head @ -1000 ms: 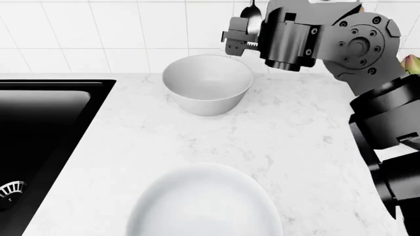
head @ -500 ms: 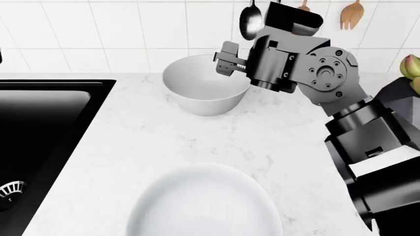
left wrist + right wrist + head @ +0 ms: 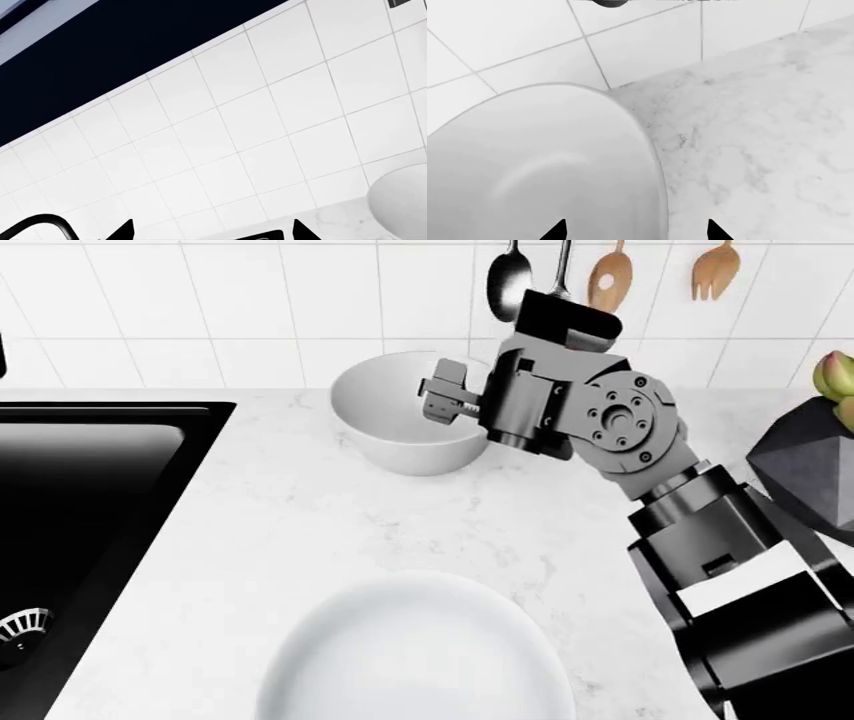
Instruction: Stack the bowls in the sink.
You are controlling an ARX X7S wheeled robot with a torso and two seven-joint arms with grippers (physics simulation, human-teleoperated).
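A deep, glossy white round bowl [image 3: 400,420] stands upright on the counter, well to the right of the matte black rectangular sink [image 3: 94,500], toward the tiled wall. A second, wider glossy white bowl [image 3: 414,655] sits upright nearer the robot, also right of the sink, apart from the first.

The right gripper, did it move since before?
Yes. The right gripper came down and leftward, away from the hanging spoon, to the far bowl rim.

White marble counter [image 3: 441,520] carries two white bowls [image 3: 400,430] [image 3: 414,655]; sink [image 3: 80,490] at left
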